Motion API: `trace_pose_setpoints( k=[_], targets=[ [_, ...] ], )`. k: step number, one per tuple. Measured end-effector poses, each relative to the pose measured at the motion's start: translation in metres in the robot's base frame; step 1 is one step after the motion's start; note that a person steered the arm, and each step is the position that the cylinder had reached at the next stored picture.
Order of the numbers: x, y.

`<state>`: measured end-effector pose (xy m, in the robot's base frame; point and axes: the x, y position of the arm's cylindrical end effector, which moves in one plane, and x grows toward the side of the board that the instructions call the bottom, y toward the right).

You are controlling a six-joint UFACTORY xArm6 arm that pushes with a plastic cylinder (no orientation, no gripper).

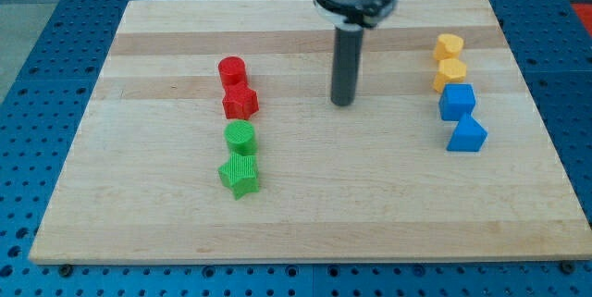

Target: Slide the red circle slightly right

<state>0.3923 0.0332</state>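
Note:
The red circle lies on the wooden board, left of centre toward the view's top. A red star-like block touches it just below. My tip is on the board to the right of both red blocks, well apart from them, about level with the red star-like block. The rod rises straight up to the arm's body at the view's top.
A green circle and a green star sit below the red blocks. At the view's right stand two yellow blocks, a blue block and another blue block in a column.

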Motion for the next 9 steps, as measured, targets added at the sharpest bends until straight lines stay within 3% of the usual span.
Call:
trace_pose_setpoints(
  k=[2,4,5,6,8,9],
  targets=[
    [-0.104,-0.077],
    [-0.157,-0.163],
    [-0.153,-0.197],
    [-0.101,-0.216],
    [-0.07,-0.221],
    [-0.031,-0.194]
  ],
)
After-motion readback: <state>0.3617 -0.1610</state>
